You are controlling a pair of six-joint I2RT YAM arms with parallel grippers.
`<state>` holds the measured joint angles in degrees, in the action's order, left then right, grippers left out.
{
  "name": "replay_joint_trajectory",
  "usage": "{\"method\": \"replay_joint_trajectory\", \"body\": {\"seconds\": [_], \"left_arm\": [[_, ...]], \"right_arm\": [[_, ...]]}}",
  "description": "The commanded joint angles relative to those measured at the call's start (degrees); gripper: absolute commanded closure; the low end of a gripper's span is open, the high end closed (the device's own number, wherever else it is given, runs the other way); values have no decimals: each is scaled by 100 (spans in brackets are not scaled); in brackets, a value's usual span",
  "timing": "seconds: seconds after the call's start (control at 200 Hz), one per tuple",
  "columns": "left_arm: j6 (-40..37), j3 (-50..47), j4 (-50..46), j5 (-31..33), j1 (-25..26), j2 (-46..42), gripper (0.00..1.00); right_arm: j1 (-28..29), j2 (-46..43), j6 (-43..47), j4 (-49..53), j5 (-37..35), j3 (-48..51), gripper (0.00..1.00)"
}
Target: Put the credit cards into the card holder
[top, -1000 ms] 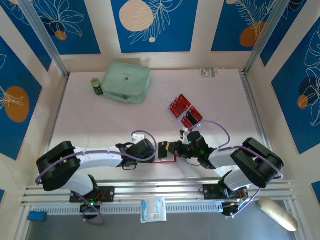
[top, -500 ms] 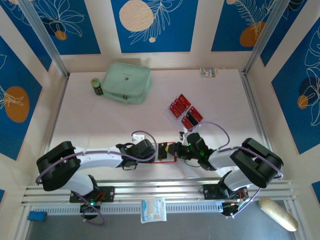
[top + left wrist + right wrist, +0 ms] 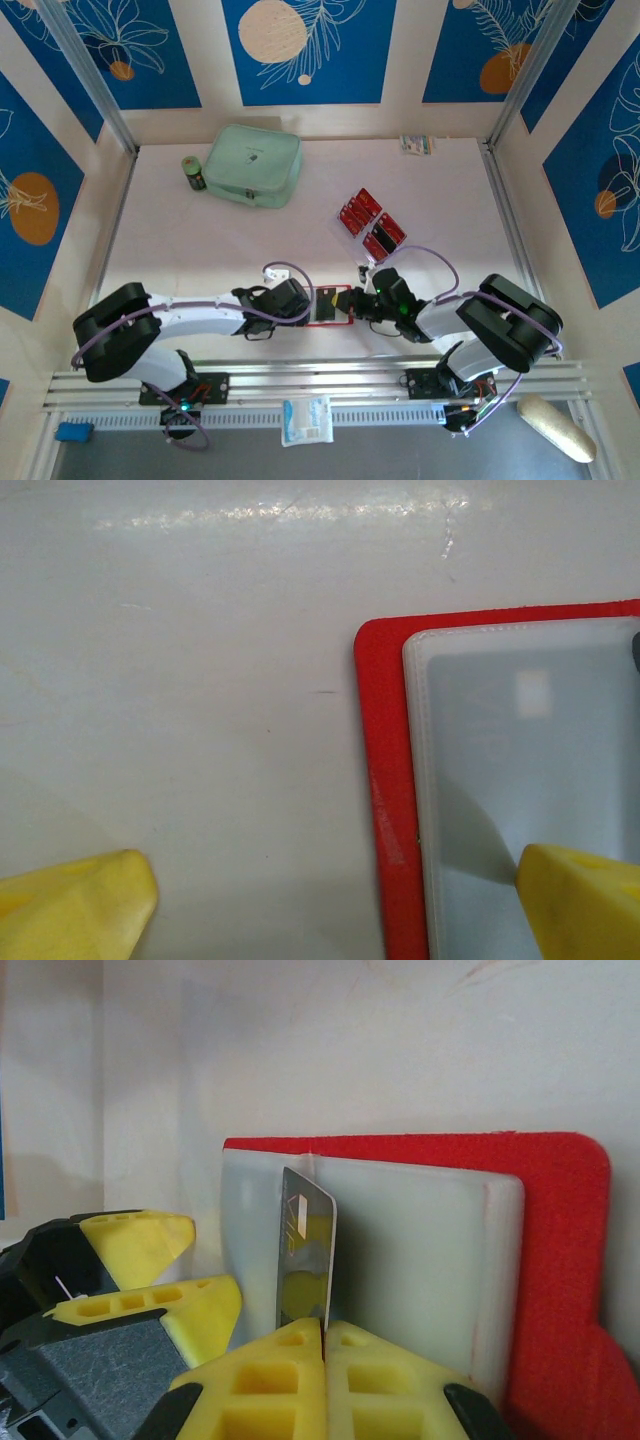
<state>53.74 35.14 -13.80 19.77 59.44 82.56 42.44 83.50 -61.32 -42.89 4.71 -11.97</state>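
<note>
Count: one card holder [image 3: 388,780], lying open on the worktop [image 3: 200,250], near centre between my arms. One credit card [image 3: 305,1250] stands edge-up in my right gripper [image 3: 325,1338], which is clamped tight on it over the holder's pale inner panel. Loose cards [image 3: 372,222] sit in two small groups further back and right; exact count unclear. Left gripper [image 3: 330,910] is spread wide and empty, straddling the holder's edge. Versus a second ago, the right gripper has edged slightly left and nearer; the rest is unchanged.
</note>
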Motion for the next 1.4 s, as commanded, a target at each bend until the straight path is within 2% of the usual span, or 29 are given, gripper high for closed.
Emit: {"method": "replay_joint_trajectory", "body": {"seconds": [0.0,0.615,1.395], "left_arm": [[155,-270,-241,-153,-2,190,3],[148,-305,-202,-157,-1,199,3],[164,-341,-142,-154,1,199,3]], "right_arm": [[73,66,131,92,-84,72,100],[187,-386,61,691,-355,83,100],[295,63,66,712,-148,-185,100]]}}
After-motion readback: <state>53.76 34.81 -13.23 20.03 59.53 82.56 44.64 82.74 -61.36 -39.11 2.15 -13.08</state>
